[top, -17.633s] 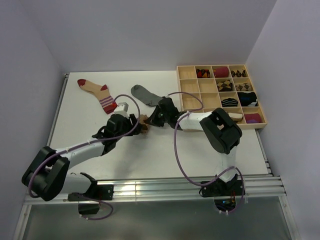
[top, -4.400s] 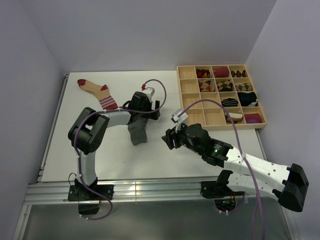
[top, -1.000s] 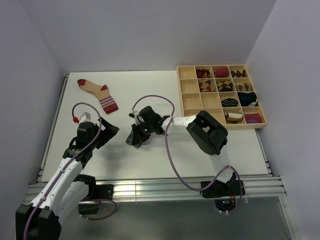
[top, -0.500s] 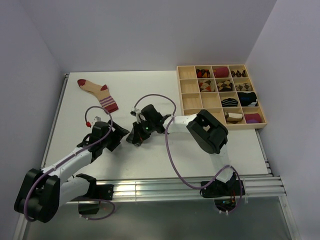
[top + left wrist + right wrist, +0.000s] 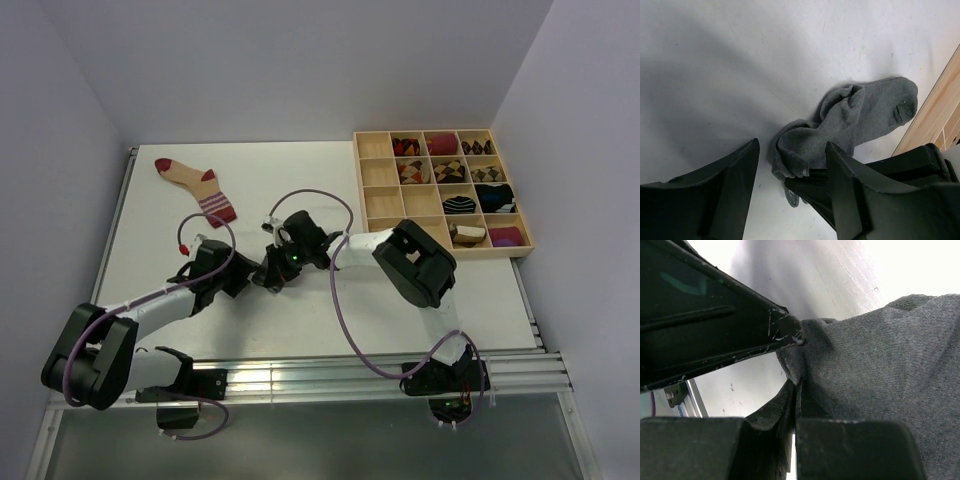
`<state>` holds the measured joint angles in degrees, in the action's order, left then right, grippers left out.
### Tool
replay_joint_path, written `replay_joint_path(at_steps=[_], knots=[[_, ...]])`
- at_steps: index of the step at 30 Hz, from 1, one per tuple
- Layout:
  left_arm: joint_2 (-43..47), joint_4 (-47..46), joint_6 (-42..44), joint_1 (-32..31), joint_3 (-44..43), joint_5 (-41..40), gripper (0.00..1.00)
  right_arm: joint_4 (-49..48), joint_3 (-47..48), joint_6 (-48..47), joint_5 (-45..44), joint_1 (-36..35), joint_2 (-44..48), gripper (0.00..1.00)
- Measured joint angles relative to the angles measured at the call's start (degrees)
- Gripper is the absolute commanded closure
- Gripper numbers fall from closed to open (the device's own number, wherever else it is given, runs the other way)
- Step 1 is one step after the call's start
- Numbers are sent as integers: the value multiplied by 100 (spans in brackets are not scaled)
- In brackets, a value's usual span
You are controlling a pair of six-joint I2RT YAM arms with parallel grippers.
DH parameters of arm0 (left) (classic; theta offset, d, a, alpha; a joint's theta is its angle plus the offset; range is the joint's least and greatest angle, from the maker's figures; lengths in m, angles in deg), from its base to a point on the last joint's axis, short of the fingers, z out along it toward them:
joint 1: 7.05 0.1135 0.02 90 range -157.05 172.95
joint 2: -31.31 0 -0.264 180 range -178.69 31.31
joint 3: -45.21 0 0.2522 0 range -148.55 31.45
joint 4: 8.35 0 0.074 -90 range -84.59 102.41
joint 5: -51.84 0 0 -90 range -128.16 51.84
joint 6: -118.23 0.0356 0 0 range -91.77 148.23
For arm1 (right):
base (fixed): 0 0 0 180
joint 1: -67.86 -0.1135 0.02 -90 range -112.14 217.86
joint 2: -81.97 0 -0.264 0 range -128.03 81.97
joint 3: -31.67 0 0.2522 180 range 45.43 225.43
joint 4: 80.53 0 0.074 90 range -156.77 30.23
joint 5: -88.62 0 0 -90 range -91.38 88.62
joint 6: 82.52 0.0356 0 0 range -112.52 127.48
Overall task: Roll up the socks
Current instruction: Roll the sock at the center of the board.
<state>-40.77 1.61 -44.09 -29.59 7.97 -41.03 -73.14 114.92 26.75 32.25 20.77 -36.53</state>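
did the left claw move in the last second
Yes. The left claw has slid right across the table, toward the wooden tray, and now straddles the end of the grey sock that the right claw pinches.

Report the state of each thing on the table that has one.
Grey sock: crumpled, not rolled, one end pinched.
Beige sock: flat, unrolled, apart from both arms.
Right gripper: shut on grey sock.
Left gripper: open, jaws either side of the grey sock's end.
Tray: partly filled with bundles.
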Motion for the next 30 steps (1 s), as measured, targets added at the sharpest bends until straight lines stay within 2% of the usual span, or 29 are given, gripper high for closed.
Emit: replay_joint_path(at_steps=[11,12,17,20,21,23,24,26,30], knots=[[-170,94,-234,-350,-142,-81,44,-308,-144,31,-7,0,0,100],[-181,140,-243,-361,-153,-103,46,-334,-153,35,-15,0,0,100],[-341,356,-258,-376,-284,-240,68,-503,-247,39,-20,0,9,99],[-448,505,-271,-380,-389,-299,81,-678,-367,15,-55,0,50,88],[-476,564,-273,-380,-424,-306,85,-754,-433,11,-87,0,76,80],[-527,684,-284,-380,-501,-306,92,-953,-612,-24,-136,-2,164,71],[-544,758,-297,-382,-546,-304,93,-1071,-713,-48,-160,-2,219,63],[-586,938,-295,-391,-651,-306,96,-1290,-957,-98,-212,-9,380,57],[-699,1318,-291,-393,-898,-306,96,-1611,-1394,-247,-402,-63,678,51]])
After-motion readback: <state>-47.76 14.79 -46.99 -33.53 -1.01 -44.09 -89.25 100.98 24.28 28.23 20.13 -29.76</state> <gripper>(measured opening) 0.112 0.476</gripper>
